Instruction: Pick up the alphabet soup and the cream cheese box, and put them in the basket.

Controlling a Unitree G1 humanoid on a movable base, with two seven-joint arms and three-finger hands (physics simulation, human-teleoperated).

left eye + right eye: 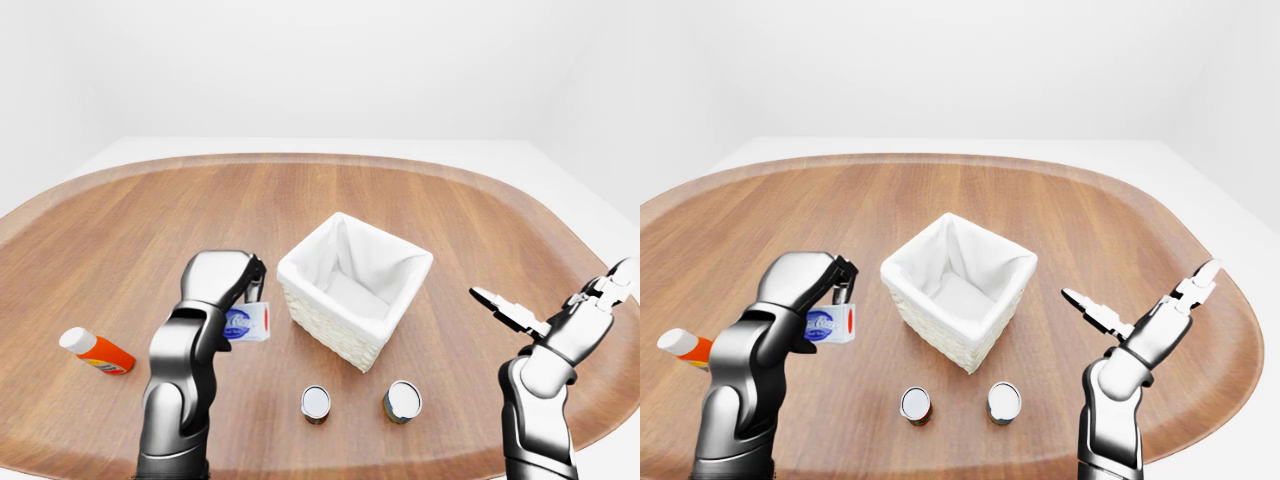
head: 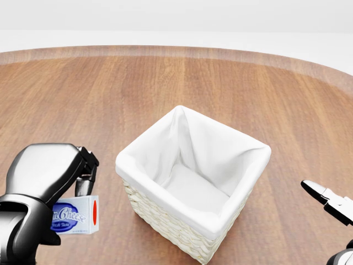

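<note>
— Where's the small white-and-blue cream cheese box (image 2: 75,215)?
— Lifted, just left of the white-lined woven basket (image 2: 144,207).
— And the alphabet soup?
— Two upright cans (image 1: 316,403) below the basket; can't tell which.

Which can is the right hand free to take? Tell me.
Probably the right can: the right hand hangs open and empty to its right, with bare table between. The other can lies farther left. Which one is the soup, the pictures do not show.

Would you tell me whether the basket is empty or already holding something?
Empty: the basket shows only its white liner inside.
</note>
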